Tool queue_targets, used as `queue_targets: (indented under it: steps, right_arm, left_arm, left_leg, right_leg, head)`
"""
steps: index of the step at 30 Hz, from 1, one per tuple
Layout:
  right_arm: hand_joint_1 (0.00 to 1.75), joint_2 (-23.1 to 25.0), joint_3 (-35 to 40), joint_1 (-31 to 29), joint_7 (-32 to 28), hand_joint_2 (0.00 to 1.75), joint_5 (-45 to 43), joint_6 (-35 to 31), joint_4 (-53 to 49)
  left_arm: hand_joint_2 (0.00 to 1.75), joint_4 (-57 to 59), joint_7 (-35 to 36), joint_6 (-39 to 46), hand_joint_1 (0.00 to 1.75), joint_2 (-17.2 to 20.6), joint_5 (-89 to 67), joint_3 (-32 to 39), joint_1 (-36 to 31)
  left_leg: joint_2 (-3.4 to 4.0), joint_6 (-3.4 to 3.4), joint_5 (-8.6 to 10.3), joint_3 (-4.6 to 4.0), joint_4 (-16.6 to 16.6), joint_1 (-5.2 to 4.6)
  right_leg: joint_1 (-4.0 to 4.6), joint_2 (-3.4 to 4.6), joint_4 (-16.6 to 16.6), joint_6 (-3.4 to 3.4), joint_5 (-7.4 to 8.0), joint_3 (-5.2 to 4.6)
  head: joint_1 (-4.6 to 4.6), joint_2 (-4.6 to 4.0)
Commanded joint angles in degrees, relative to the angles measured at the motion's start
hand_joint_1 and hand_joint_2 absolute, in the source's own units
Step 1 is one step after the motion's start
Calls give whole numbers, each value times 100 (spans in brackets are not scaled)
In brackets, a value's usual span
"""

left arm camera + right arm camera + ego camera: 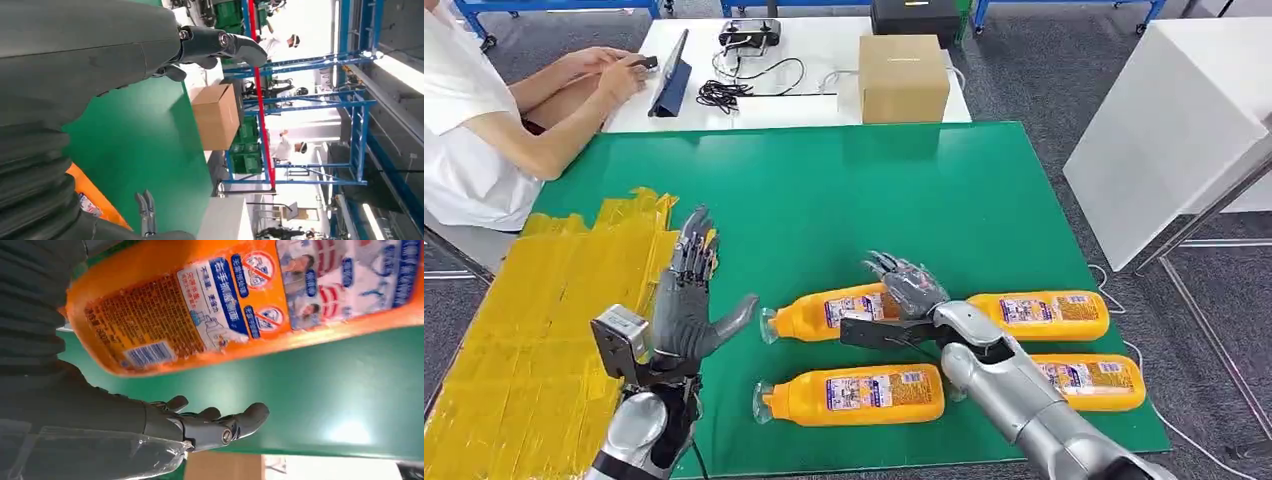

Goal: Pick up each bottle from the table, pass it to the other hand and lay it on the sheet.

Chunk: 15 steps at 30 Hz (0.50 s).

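Head view: four orange bottles (854,393) lying on green table (874,200), none on yellow sheet (534,350); all transfers left. Right hand (907,285) spread over rear-left bottle (829,312), empty. Left hand (689,300) raised, fingers apart, empty. Cardboard box (903,77) at far edge; middle roomy.

Right wrist view: bottle just beside fingers (220,427), ungripped.

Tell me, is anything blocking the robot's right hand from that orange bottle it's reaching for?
Nothing visible does. The right hand hovers open directly over the upper-left orange bottle, which lies on the green mat with no object between them.
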Motion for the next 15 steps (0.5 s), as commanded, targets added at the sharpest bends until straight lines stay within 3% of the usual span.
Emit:
queue_targets:
  steps: [1,15]
  right_arm:
    - [0,148,342,-409,125,175,-117,91,1106]
    - [0,303,344,-456,345,175,-119,65,1490]
  left_arm:
    - [175,543,14,63,0,8,42,-93,-318]
    - [175,641,24,74,0,-35,52,-127,-384]
  left_leg:
    - [8,-10,-5,29,-9,8]
    - [-1,-5,-1,16,-6,4]
  right_leg:
    - [8,3,-17,-1,0,32]
    - [3,-5,-9,0,-2,20]
  head:
    - [0,0]
    - [0,0]
